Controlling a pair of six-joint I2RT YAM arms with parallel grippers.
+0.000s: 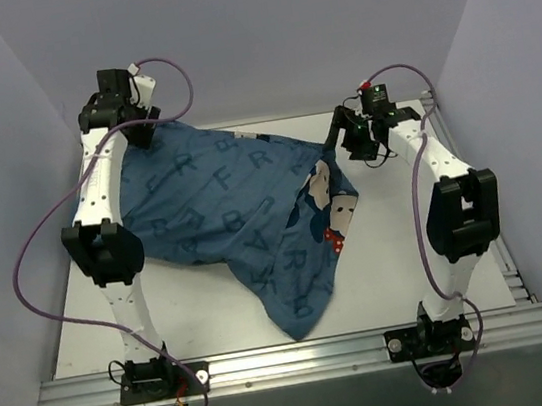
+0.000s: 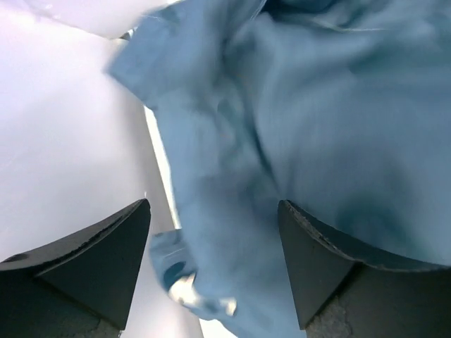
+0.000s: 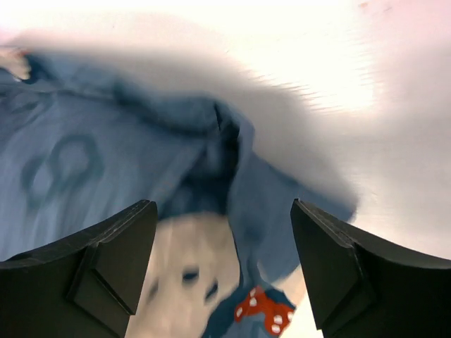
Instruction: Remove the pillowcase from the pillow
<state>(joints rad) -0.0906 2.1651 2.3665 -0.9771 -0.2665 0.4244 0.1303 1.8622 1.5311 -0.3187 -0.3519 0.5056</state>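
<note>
The blue pillowcase (image 1: 222,210) with pale letters lies bulging across the table from the back left toward the front middle. A beige mouse face (image 1: 322,191) and a red dotted bow (image 1: 336,241) show at its right edge. The white pillow is hidden inside it. My left gripper (image 1: 145,132) is at the cover's back-left corner. Its jaws stand open, with blue fabric (image 2: 317,105) below and between them (image 2: 215,204). My right gripper (image 1: 335,138) hovers open at the cover's right edge. It (image 3: 224,204) is over the mouse face (image 3: 183,267) and the bow (image 3: 264,310).
The white table (image 1: 196,314) is boxed in by pale walls at the back (image 1: 256,23) and on both sides. An aluminium rail (image 1: 293,361) carrying the arm bases runs along the near edge. Purple cables (image 1: 33,267) loop beside each arm.
</note>
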